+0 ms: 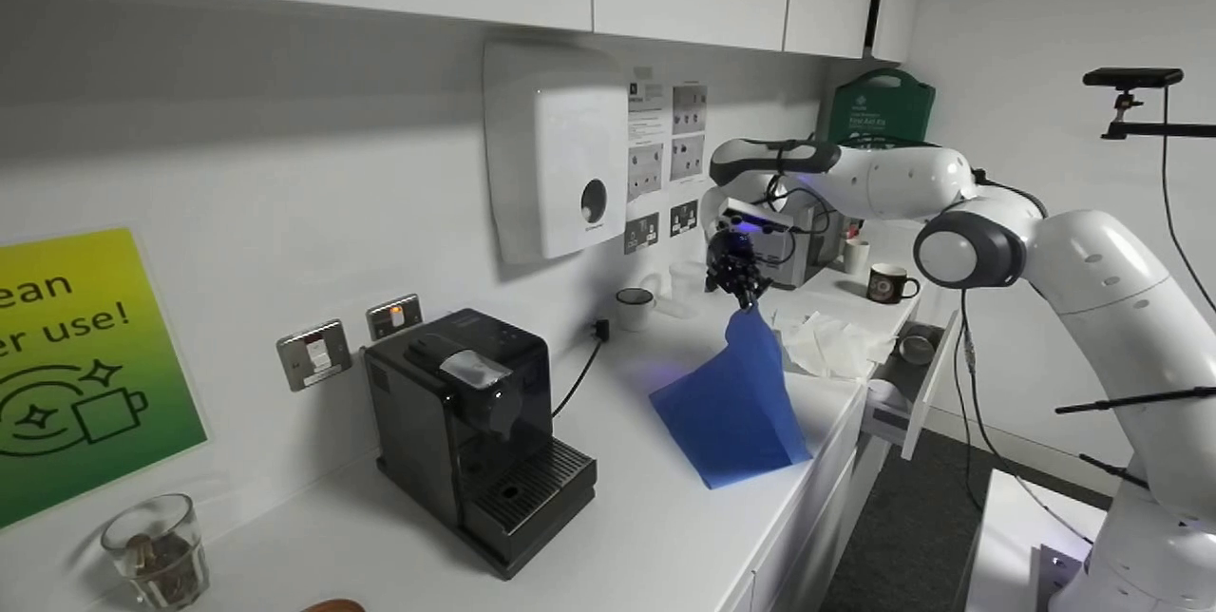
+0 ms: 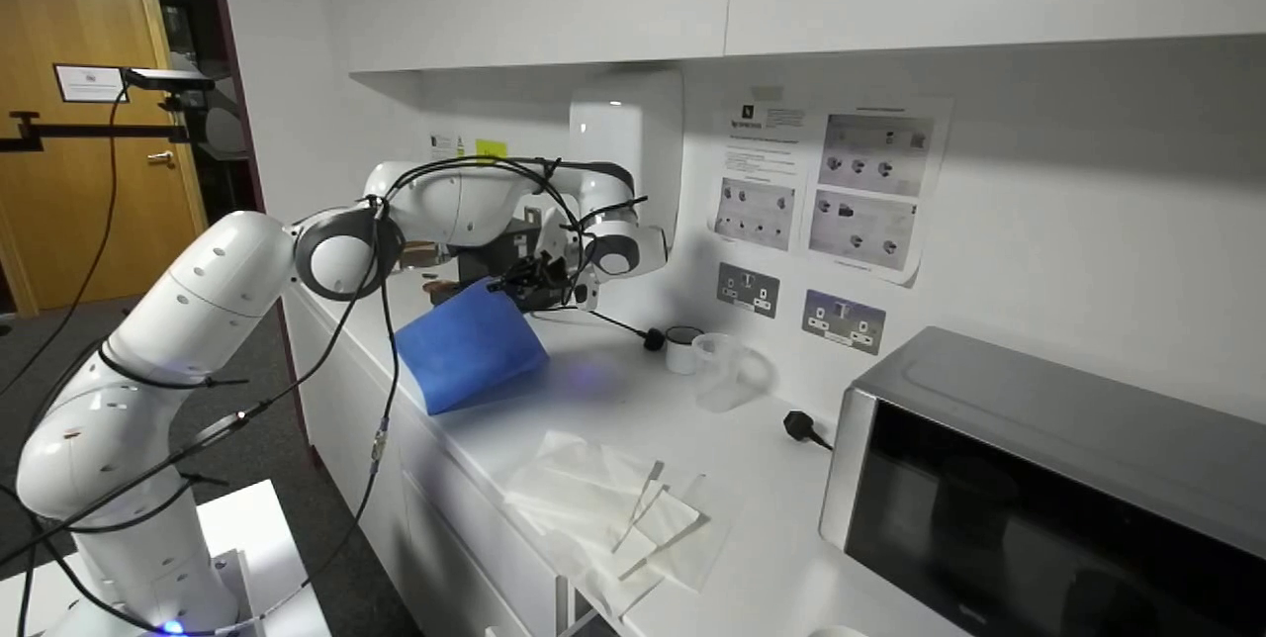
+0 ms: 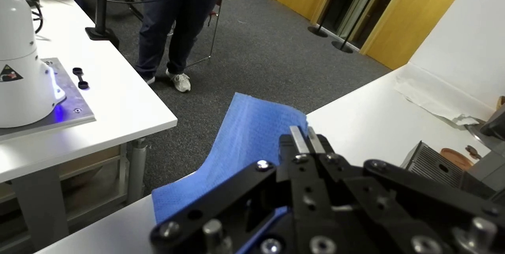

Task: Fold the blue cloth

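White counter (image 1: pixel 627 484): it runs the whole way along beneath the gripper (image 3: pixel 302 131), and its front edge is close to all the action.

Robot arm (image 1: pixel 883 182): arched out over that counter, bending down at the far end, where the gripper sits.

Microwave (image 2: pixel 1039 479): silver and black, well apart from the gripper along the counter.

Wall dispenser (image 1: pixel 570 156): white, fixed to the wall (image 1: pixel 304 213), higher up than the gripper.

Coffee machine (image 1: pixel 475 441): black, and it's on the opposite side of the gripper from the microwave.

Blue cloth (image 1: pixel 731 403): here's the star! It hangs from the fingertips and spreads out below the gripper, over the front part of the counter. Is the lowest edge touching down? Yes, it is.

White sheets (image 2: pixel 633 523): thin and rumpled, stiffer-looking pieces on top, lying on the microwave side of the gripper.

Gripper: fingers (image 3: pixel 298 139) almost together, just a sliver between them, and they have an edge of the cloth nipped at the tips!

Clear container (image 2: pixel 714 375): on the wall side of the gripper, lower than it.

Dark mug (image 1: pixel 885 284): in an exterior view, beyond the gripper, past the white sheets.

White cup (image 2: pixel 682 352): just beside the clear container, also wall side of the gripper.
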Available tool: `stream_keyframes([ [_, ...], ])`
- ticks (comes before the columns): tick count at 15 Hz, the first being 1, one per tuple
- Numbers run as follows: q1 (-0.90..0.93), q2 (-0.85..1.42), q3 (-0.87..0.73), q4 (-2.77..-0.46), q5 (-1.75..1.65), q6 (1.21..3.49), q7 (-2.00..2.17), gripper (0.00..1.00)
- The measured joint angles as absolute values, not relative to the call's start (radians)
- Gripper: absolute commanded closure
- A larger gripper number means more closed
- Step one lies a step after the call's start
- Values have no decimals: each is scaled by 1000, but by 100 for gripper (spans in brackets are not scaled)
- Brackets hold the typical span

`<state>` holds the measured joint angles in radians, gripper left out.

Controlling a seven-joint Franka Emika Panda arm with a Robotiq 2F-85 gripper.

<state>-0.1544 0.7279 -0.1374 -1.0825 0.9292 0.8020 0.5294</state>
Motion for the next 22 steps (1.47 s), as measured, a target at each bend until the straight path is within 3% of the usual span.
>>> stream_keyframes([
  [22,-166,964,-57,-721,989,801,871,100],
])
